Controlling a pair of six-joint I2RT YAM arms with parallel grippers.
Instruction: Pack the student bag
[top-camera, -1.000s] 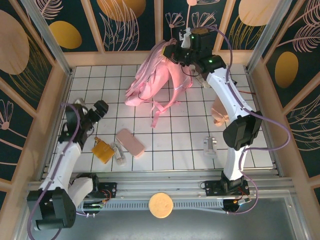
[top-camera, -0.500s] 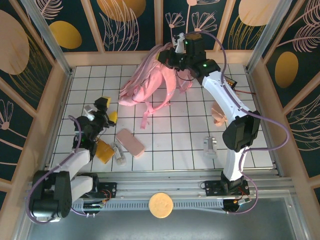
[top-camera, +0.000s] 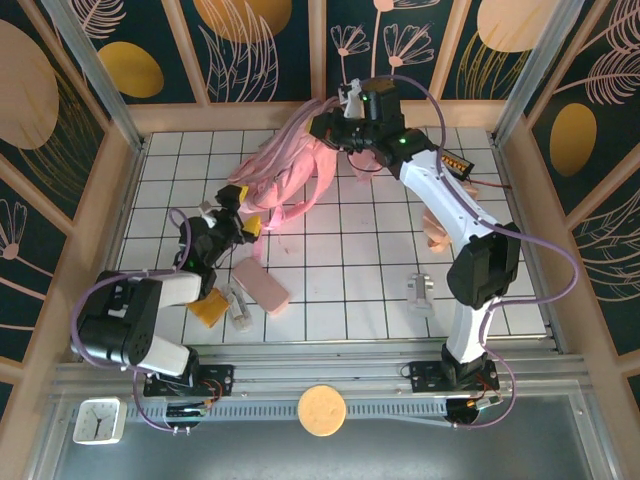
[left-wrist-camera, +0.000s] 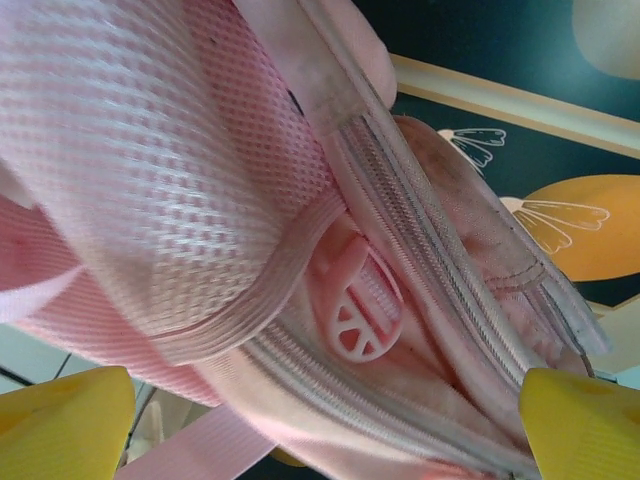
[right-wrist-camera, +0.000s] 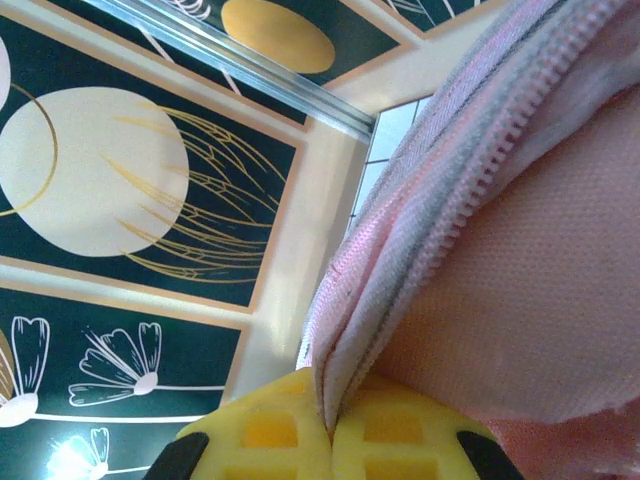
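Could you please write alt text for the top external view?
The right gripper grips the pink student bag at its far end, at the far edge of the white tiled table. The left gripper reaches open-fingered to the bag's near end. A flat pink pencil case lies nearer the arm bases.

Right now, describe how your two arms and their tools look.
Left arm and right arm: white shells, black joints, and a looping purple cable along each. The right arm carries small green lights. The left tool has plain yellow fingertips. The right tool has yellow pads with a square waffle grid.
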